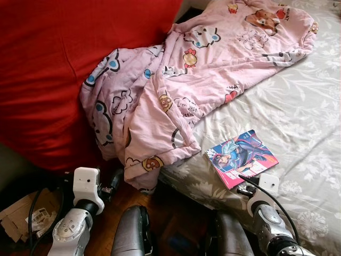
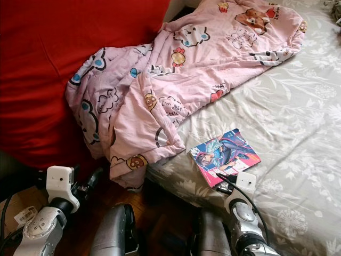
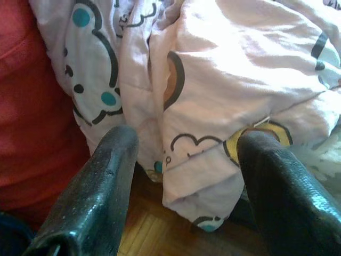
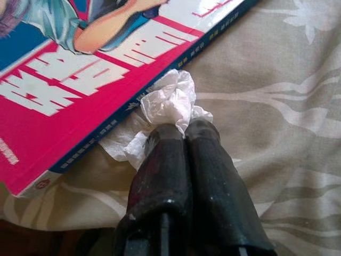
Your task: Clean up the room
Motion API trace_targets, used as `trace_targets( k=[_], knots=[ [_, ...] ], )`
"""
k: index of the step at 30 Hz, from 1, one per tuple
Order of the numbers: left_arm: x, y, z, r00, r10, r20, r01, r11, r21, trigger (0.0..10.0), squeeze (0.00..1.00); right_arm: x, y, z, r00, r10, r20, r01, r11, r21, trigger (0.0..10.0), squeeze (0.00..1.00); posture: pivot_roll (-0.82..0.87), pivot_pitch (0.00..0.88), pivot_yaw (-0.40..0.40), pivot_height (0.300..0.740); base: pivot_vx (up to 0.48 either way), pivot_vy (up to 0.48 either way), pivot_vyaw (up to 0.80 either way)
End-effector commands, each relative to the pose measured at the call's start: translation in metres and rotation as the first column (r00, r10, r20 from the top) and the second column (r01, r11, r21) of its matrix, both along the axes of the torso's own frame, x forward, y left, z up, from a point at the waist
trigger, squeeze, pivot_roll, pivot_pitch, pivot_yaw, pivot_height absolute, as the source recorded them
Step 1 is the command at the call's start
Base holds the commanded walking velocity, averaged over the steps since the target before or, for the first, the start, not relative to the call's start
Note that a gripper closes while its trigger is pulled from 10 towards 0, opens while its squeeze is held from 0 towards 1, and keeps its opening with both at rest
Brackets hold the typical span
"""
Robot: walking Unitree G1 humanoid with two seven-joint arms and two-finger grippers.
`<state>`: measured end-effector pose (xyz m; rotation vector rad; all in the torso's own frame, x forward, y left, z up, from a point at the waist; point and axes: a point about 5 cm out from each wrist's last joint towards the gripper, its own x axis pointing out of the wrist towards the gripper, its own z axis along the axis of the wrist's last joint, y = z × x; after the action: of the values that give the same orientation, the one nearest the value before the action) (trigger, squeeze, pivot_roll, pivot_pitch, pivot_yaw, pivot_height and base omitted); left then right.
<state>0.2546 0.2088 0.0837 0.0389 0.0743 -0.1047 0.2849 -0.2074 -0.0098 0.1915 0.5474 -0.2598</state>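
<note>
Pinched in the right gripper [image 4: 184, 130], a crumpled white tissue [image 4: 165, 104] touches the glossy pink-edged comic book [image 4: 80, 80]; left gripper [image 3: 184, 160] gapes wide toward the hanging pink cartoon-print quilt [image 3: 229, 80]

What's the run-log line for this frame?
right gripper: shut on tissue beside book on bed | left gripper: open, facing pink blanket hanging off the bed edge
</note>
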Motion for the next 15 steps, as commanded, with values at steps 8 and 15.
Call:
trace_targets(
  k=[8, 15],
  knots=[
    [0.005, 0.006, -0.026, 0.996, 0.057, -0.067, -0.057, 0.998, -0.008, 10.0, 0.0, -0.001, 0.001, 0.007, 0.989, 0.027, 0.144, -0.026, 1.0, -0.003, 0.0, 0.0, 0.03, 0.097, -0.013, 0.609, 0.0, 0.0, 0.0],
    [0.012, 0.017, -0.042, 0.984, 0.148, -0.101, -0.152, 0.988, -0.027, 10.0, 0.0, -0.025, -0.017, 0.013, 0.949, 0.031, 0.313, -0.008, 0.997, -0.075, 0.0, 0.0, -0.01, 0.0, -0.037, 0.609, 0.0, 0.0, 0.0]
  ],
)
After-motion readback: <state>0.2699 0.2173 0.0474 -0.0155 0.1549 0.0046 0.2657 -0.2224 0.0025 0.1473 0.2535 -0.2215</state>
